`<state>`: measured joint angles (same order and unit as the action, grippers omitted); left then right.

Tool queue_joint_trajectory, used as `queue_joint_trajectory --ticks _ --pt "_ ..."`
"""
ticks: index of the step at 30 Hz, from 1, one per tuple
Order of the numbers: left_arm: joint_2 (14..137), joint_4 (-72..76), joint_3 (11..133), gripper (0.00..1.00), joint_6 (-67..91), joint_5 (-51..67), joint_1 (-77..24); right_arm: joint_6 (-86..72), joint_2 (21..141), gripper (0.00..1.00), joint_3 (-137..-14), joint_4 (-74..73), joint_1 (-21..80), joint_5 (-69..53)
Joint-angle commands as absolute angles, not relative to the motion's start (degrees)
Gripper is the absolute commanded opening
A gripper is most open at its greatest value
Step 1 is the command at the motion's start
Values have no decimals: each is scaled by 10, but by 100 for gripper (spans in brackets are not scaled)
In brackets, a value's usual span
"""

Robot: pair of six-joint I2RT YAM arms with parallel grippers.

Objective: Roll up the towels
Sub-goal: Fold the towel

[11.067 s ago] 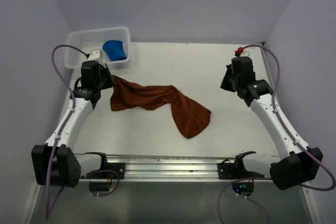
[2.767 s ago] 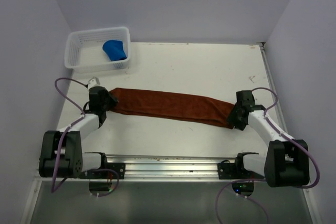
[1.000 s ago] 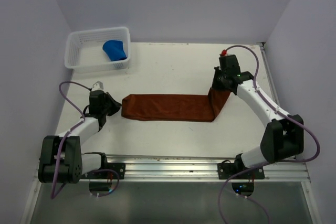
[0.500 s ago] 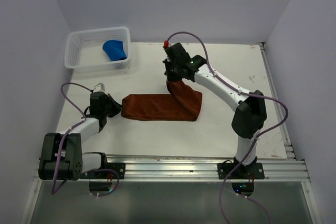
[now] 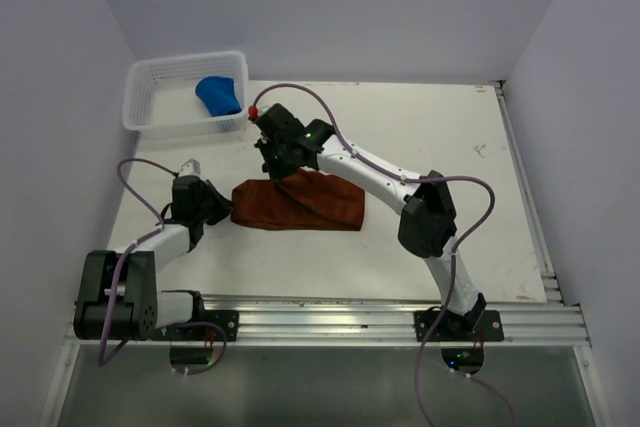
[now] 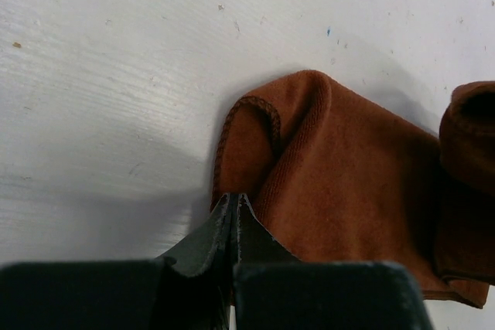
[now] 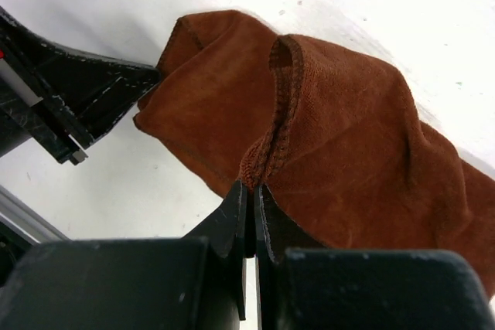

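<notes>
Though limp, ribbed rust-brown towel

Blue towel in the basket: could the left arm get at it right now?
Probably not yet: the left gripper is shut on the brown towel's end. Bare table lies between it and the basket, open on top.

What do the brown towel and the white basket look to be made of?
Brown towel: soft matte cloth, probably knit or terry; fine ribbed weave and a stitched hem show. White basket: probably rigid plastic; thin latticed walls hold their shape.
</notes>
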<state>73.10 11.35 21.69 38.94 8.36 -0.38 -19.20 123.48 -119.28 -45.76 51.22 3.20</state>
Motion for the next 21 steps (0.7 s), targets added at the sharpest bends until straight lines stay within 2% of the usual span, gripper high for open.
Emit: queue_joint_trajectory --ticks 1,12,21 --pt "734 144 216 0 390 91 -2 -188 1244 0 -1237 -466 521 6" --pt "734 150 214 0 395 95 -2 -196 1281 0 -1293 -472 537 3" --pt "733 153 212 0 394 94 -2 -211 1294 0 -1265 -440 561 -35"
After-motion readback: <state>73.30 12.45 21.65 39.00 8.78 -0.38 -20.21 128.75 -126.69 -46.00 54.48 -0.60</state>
